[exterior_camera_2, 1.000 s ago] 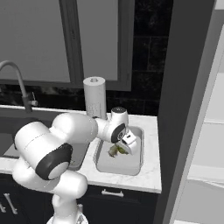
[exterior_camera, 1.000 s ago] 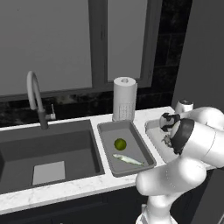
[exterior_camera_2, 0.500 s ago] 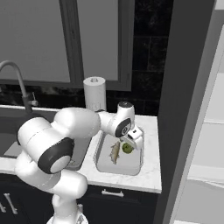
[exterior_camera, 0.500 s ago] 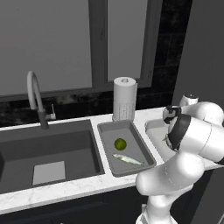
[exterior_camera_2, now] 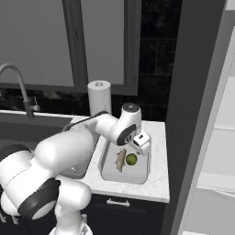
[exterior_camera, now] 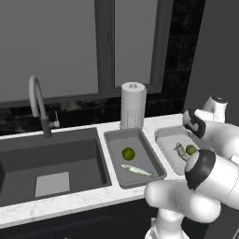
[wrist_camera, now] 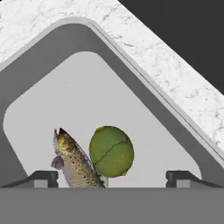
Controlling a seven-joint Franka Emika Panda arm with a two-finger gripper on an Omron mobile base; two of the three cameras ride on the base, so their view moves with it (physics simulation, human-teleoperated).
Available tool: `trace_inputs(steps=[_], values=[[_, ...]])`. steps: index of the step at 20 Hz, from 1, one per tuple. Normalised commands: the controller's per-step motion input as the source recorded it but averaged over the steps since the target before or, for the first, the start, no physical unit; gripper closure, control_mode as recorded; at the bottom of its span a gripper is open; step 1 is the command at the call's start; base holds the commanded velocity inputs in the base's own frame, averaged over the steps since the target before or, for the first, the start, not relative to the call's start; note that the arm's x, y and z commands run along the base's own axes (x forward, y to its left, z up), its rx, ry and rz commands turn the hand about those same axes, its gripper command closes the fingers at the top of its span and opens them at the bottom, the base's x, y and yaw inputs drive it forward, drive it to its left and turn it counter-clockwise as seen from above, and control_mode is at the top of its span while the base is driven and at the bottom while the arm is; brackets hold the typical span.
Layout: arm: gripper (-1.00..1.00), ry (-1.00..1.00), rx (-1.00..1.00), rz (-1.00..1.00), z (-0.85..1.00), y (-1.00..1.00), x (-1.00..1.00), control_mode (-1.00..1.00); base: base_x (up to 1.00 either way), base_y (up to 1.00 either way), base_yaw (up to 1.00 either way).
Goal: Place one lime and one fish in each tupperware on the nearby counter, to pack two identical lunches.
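Lifted and swung back off the right tub since a second ago; jaws now spread wide and empty above it. Lime and fish lying touching inside that tub. Left tub on the tabletop also with lime and fish, slightly apart.

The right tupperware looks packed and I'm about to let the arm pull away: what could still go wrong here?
1. The open gripper hangs low over the lime and fish in the right tupperware; a sideways retreat might clip them or the rim.
2. The lime, being round, could roll if the tub is nudged.
3. The paper towel roll stands just behind the left tupperware; a wide swing might topple it.
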Motion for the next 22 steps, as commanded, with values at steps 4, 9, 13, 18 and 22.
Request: trace_inputs(steps=[4, 9, 13, 18, 22], values=[[-1.00, -0.19, -0.07, 0.00, 0.67, 0.64, -0.79, -1.00, 0.00, 0.00, 0.00], [-1.00, -0.18, -0.19, 0.00, 0.62, 0.95, -0.48, -1.00, 0.00, 0.00, 0.00], [-1.00, -0.19, -0.21, 0.00, 0.59, 0.95, -0.42, -1.00, 0.00, 0.00, 0.00], [-1.00, -0.19, -0.20, 0.00, 0.65, 0.83, -0.40, -1.00, 0.00, 0.00, 0.00], [-1.00, -0.20, -0.17, 0.00, 0.63, 0.52, -0.36, -1.00, 0.00, 0.00, 0.00]])
